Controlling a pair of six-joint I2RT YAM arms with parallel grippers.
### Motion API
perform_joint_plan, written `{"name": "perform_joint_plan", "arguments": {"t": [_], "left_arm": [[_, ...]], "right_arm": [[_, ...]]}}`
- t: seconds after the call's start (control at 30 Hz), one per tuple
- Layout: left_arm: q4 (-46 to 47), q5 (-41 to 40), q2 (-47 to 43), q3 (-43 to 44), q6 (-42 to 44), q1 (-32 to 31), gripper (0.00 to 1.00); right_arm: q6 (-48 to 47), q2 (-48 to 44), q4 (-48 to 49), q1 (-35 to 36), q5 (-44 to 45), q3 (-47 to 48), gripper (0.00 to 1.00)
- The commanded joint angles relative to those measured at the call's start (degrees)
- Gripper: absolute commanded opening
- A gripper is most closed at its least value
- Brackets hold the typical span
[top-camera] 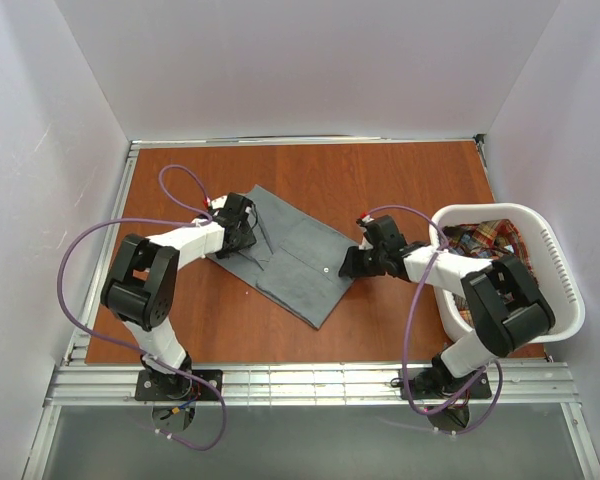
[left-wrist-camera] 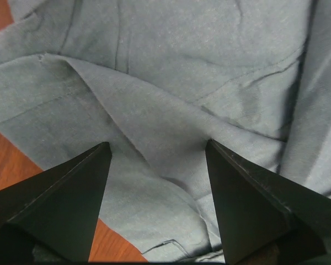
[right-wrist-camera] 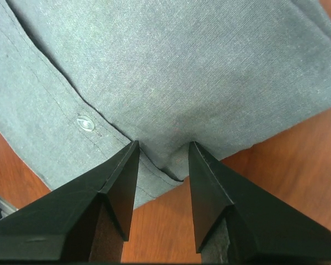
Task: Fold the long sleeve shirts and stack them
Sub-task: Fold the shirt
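Overhead view: the grey shirt [top-camera: 295, 262], partly folded into a slanted oblong, lay at the centre of the frame on the red-brown table [top-camera: 400, 180]. The left gripper [top-camera: 242, 238] sat over its upper left edge and the right gripper [top-camera: 350, 265] at its right edge. From this height neither tool's fingertips could be made out against the dark housings. The plaid shirt [top-camera: 485, 240] lay crumpled inside the white basket [top-camera: 570, 290] at the right of the frame. Only a patch of it showed, the remainder being hidden by the basket wall and the right arm.

Left wrist view: the left gripper [left-wrist-camera: 157, 144] stood with its fingers [left-wrist-camera: 71, 204] spread wide, grey shirt [left-wrist-camera: 198, 66] filling almost the whole frame. A raised crease ran diagonally between the two tips. The cloth was not pressed by either finger. Bare table [left-wrist-camera: 5, 165] showed only at the left edge and in a patch at the bottom. The garment's outline was cut off on every other side.

Right wrist view: the right gripper [right-wrist-camera: 163, 144] straddled the hem of the grey shirt [right-wrist-camera: 198, 66], its fingers [right-wrist-camera: 226, 204] a narrow gap apart, with a small pucker of cloth rising between the tips. Whether they pinched that pucker or merely flanked it could not be told, since the contact lay in shadow. One button [right-wrist-camera: 85, 122] showed on the placket at left of centre. Table [right-wrist-camera: 298, 160] showed at lower right.
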Motion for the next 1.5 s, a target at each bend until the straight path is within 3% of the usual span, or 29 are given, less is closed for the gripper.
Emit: {"name": "perform_joint_plan", "arguments": {"t": [0.0,0.23,0.37,0.43,0.47,0.6,0.73,0.8,0.9,1.03,1.17,1.47], "left_arm": [[-2.9,0.4,0.2,-1.3,-1.2,1.7,0.66],[-5.2,1.0,-8.8,-10.3,-5.8,2.9,0.66],[-6.3,1.6,-17.4,-13.1,-4.1,1.9,0.74],[-6.7,0.0,-22.4,-13.6,-2.2,-0.7,0.81],[-7.1,-1.3,-23.9,-13.5,-1.5,-2.3,0.83],[-8.2,-7.6,-27.2,-9.0,2.9,-16.6,0.90],[-8.1,-9.7,-23.5,-3.9,6.7,-29.3,0.91],[-7.5,-12.0,-18.4,-1.9,9.6,-37.0,0.89],[-6.9,-15.8,-10.6,2.6,13.8,-44.9,0.83],[-5.9,-16.7,-3.1,6.4,16.6,-49.0,0.74],[-4.5,-15.6,1.4,8.1,18.9,-51.3,0.71],[-4.4,-14.6,8.4,8.8,19.7,-51.9,0.58]], "right_arm": [[-4.1,3.0,1.9,-0.6,-1.3,3.8,0.34],[-8.2,6.8,0.0,-2.3,-1.5,10.6,0.34],[-9.9,2.7,-5.0,-2.9,-0.7,11.7,0.36],[-10.0,-1.6,-6.3,-3.6,-0.1,10.8,0.42],[-9.8,-4.7,-7.6,-4.1,0.7,9.4,0.49],[-8.1,-12.6,-11.2,-5.5,2.1,6.0,0.66],[-6.0,-19.5,-15.8,-7.0,5.0,3.3,0.80],[-4.6,-23.2,-17.6,-7.9,6.6,1.9,0.91],[-2.1,-27.8,-19.3,-8.4,7.3,0.6,0.98],[0.6,-32.6,-19.9,-8.7,7.9,-1.6,0.99],[1.9,-36.3,-20.4,-8.9,8.9,-2.5,0.98],[2.2,-38.4,-20.4,-8.9,10.7,-4.0,0.97]]}}
